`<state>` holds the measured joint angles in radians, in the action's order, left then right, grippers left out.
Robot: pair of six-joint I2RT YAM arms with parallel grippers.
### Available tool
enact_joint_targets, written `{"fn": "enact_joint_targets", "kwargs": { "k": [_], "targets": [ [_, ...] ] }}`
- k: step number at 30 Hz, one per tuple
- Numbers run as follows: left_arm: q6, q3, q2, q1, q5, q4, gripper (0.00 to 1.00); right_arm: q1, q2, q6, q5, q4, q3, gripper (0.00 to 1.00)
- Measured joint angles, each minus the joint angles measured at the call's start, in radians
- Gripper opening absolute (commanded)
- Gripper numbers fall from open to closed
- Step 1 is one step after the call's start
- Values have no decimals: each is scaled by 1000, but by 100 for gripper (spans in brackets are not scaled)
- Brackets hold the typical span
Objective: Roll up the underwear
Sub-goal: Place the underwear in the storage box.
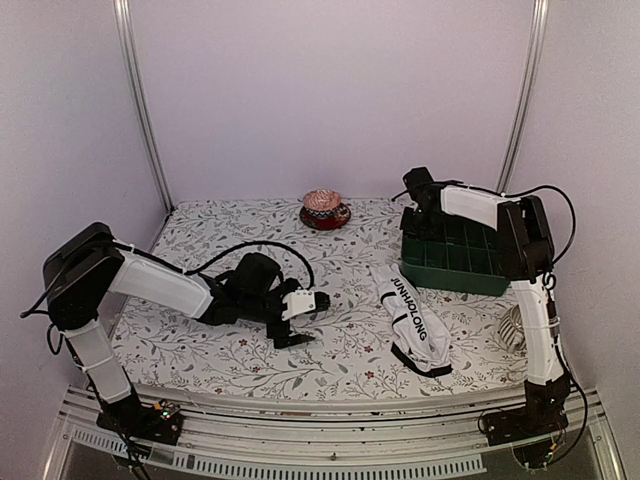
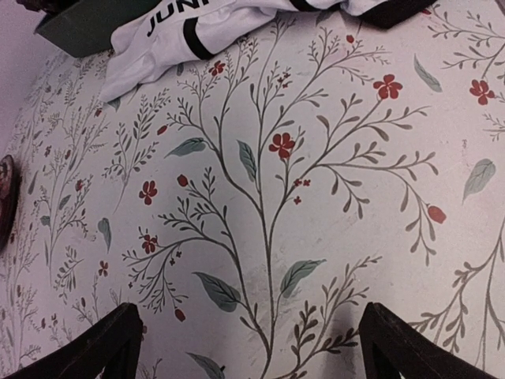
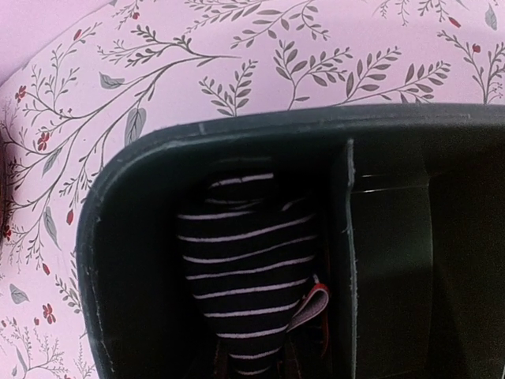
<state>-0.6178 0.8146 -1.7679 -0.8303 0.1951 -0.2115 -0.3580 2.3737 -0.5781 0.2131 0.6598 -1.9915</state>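
Surface: a tablecloth (image 1: 230, 350), white with grey twigs, grey-green leaves and small red flowers, covers the whole table top.
Room: plain pale walls (image 1: 330, 90) close three sides, with a metal post (image 1: 140, 100) in each back corner. A slotted metal rail (image 1: 300, 425) runs along the near edge by the arm bases.
Tray: a dark green tray (image 1: 455, 282), split into compartments, stands on the right half of the cloth toward the back.
Black striped briefs: these (image 3: 245, 268) are bunched in a corner compartment of the tray, between its rounded corner wall and a divider. A small red label (image 3: 312, 304) shows at one edge.
White briefs: these (image 1: 415, 320) lie on the cloth in a long narrow shape, black lettering up. They run from just beside the tray's near left corner toward the front edge.
Left gripper: it (image 1: 306, 320) sits low over bare cloth, left of the white briefs and apart from them. Its fingertips (image 2: 102, 347) are spread wide with nothing between them.
Right gripper: it (image 1: 416, 205) reaches down at the tray's far left corner, over the striped briefs. Its fingers do not show clearly, so I cannot tell whether it grips them.
Bowl: a pinkish bowl (image 1: 322, 200) on a dark red saucer (image 1: 325, 218) stands at the back middle, well apart from both briefs.
In the way: the right arm covers the tray's right end and far left corner from above. A ribbed white object (image 1: 512, 325), too small to name, lies beside that arm's upright link.
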Motion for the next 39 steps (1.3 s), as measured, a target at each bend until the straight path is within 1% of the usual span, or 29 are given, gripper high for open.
{"fn": "enact_joint_targets", "kwargs": {
  "k": [1,3,5,16,19,24,28,29,31,36,37,39],
  "targets": [
    [0,0,0,0,0,0,98,0,7,-1,2,14,-14,24],
    [0,0,0,0,1,0,98,-1,13,1,8,29,-31,33],
    [0,0,0,0,3,0,99,-1,10,3,18,43,-47,37],
    [0,0,0,0,3,0,98,-3,-10,15,46,50,-52,51],
    [0,0,0,0,4,1,98,-3,-13,15,49,51,-55,57],
    [0,4,-5,0,6,4,98,-7,-29,19,72,59,-63,61],
    [0,4,-8,0,7,8,98,-13,-33,22,113,103,-66,61],
    [0,5,-8,0,6,8,99,-14,-33,22,122,118,-66,59],
    [0,5,-9,0,7,8,98,-18,-34,23,138,132,-66,52],
    [0,6,-13,0,7,8,98,-30,-36,33,170,148,-67,27],
    [0,6,-13,0,7,8,98,-35,-39,35,172,148,-66,23],
    [0,6,-13,0,7,9,98,-40,-43,37,173,148,-67,21]
  ]
}}
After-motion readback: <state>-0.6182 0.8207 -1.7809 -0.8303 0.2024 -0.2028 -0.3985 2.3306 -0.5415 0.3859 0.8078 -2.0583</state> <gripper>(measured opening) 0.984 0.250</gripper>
